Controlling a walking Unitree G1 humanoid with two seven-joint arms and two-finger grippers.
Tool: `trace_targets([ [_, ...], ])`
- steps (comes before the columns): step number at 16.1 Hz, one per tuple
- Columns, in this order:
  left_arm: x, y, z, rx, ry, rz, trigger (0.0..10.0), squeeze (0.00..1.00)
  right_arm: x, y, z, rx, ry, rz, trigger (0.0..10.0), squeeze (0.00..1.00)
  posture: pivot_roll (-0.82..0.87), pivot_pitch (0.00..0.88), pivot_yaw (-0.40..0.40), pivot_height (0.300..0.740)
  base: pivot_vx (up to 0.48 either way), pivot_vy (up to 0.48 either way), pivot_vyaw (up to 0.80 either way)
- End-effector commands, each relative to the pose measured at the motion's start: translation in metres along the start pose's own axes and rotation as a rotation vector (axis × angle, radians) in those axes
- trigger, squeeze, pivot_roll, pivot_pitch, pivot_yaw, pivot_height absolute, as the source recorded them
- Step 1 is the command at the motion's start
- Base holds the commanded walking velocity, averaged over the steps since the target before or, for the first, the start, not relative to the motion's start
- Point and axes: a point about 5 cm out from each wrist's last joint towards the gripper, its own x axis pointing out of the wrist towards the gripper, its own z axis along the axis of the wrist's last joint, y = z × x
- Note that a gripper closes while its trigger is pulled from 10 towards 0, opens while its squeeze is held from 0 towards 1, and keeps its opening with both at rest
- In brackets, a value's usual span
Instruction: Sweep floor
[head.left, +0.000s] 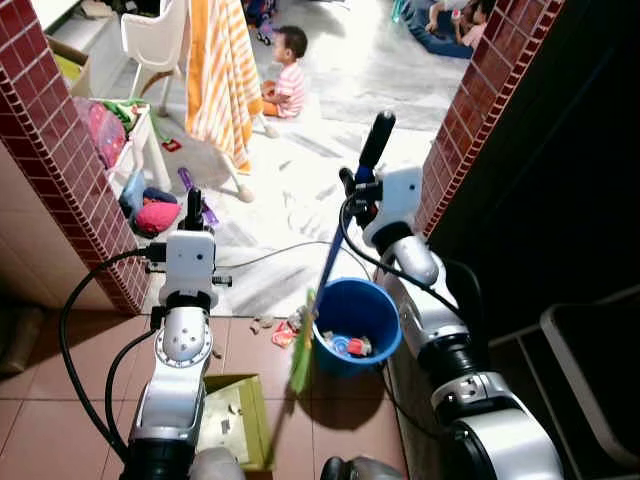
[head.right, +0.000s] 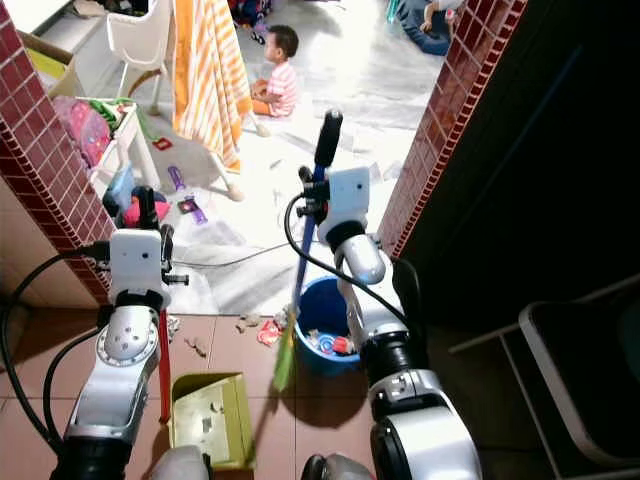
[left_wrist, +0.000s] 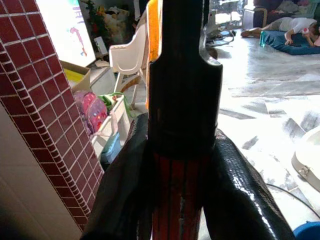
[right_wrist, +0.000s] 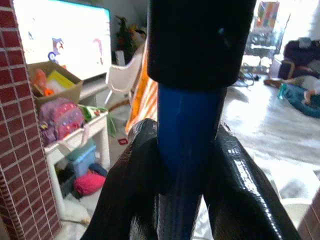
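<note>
Broom (head.left: 325, 270): blue shaft slanting down from the right gripper (right_wrist: 172, 165), green bristles meeting the red tiles beside the blue bucket (head.left: 385, 300). Right fingers (right_wrist: 245, 200) clamp the shaft just under its black grip, high enough to swing the head.

Dustpan (head.right: 208, 418): yellow-green, flat on the tiles, mouth towards the scraps (head.right: 250, 322); a few bits already inside. The left gripper (left_wrist: 182, 190) is pinched around its upright red handle (head.right: 164, 365), keeping the pan steady as a catcher.

Scraps lie between pan and bucket, near the tile edge; what they are I can't make out.

Room is tight: brick pillar (head.left: 60, 150) left, another right, bucket close by. A cable (head.left: 270, 252) crosses the pale floor beyond, where a child (head.left: 288, 72) sits well apart.
</note>
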Motion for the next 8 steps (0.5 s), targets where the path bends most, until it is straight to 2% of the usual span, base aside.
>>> trace_targets([
  [1,0.0036,-0.0034,0.0106,-0.009,-0.051,-0.010,10.0,0.00,0.0041,-0.0084,0.0120,-0.043,-0.058,-0.036,10.0,0.00,0.05,0.000,-0.076,0.740,0.000,0.000,0.00],
  [8,0.0050,-0.0044,0.0090,-0.011,-0.040,-0.015,10.0,0.00,0.0008,-0.0168,0.0025,-0.114,-0.023,-0.071,10.0,0.00,0.05,0.000,-0.077,0.740,0.000,0.000,0.00],
])
